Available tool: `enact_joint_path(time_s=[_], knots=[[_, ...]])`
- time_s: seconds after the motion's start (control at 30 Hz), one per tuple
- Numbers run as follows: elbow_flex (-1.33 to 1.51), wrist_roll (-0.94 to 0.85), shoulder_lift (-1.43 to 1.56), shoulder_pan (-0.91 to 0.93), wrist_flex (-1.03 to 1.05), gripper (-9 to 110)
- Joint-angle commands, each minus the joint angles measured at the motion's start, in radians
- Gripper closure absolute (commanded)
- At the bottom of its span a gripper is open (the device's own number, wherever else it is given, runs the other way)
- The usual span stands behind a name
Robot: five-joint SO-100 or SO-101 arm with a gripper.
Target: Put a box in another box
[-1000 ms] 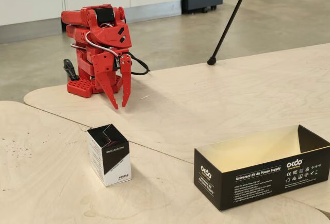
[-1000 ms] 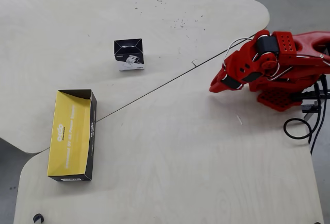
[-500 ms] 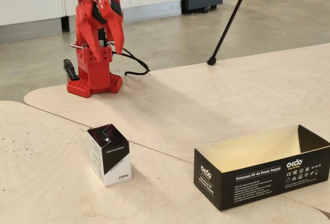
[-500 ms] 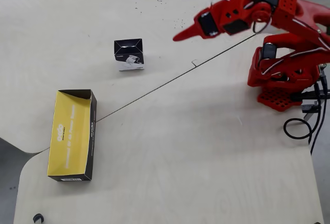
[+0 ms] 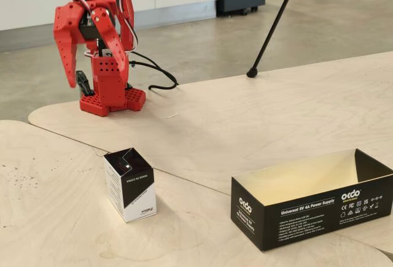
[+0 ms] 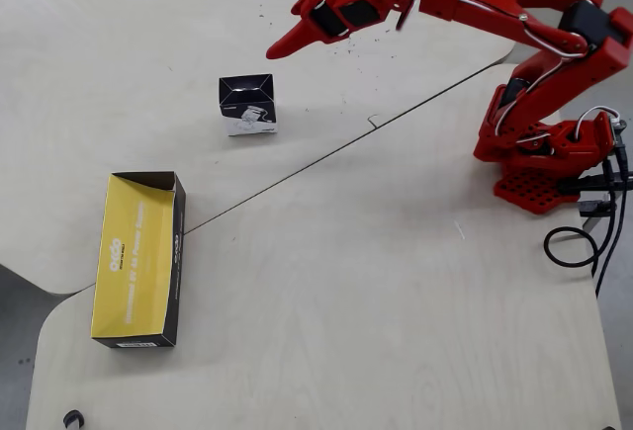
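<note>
Task barely begun: small carton (image 5: pixel 129 184) upright on the table (image 5: pixel 258 113), untouched and well apart from the empty long black box (image 5: pixel 312 198); gripper (image 5: pixel 89 75) raised short of the carton, fingers parted and holding nothing; grasp, transfer and release all outstanding.

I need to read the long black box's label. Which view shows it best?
The fixed view: the long black box shows its printed side with the OKdo logo. The overhead view shows mostly its tan inside, with print too small to read.
</note>
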Motion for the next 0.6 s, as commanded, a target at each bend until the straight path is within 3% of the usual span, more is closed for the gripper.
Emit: enact_joint_path(time_s=[0.0,0.13,0.57], knots=[[-0.089,-0.072,-0.038,-0.009,-0.114,59],[-0.115,-0.101,-0.104,-0.040,-0.193,53],[-0.192,-0.161,-0.313,-0.107,-0.319,53]])
